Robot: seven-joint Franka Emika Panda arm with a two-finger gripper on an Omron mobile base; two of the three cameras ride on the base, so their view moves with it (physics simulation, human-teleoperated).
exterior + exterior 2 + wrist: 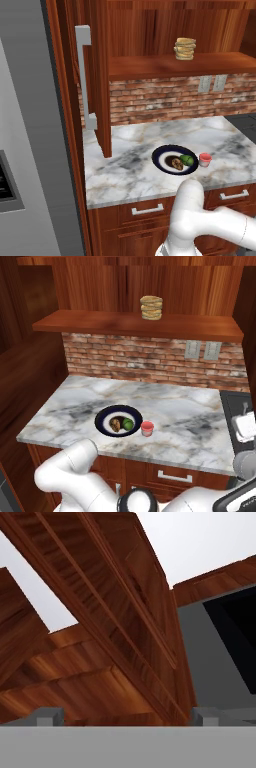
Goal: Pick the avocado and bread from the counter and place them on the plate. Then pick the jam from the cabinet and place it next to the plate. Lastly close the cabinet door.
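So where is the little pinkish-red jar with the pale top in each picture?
Left base view: the little pinkish-red jam jar stands on the marble counter, just right of the round navy-rimmed plate, in the lower right.
Right base view: the jar stands right of the plate, a bit below the middle.
Hand view: wooden panels fill most of it, no jar.
Shared landmark: the stack of tan discs on the wooden shelf.

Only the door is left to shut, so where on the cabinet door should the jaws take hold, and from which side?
Probably the long vertical silver bar handle on the cabinet door. It stands off the panel, so open jaws could straddle it, closing horizontally across the bar, coming in from its outer, fridge-facing face. Mid-height looks best: the bar ends meet their mounts.
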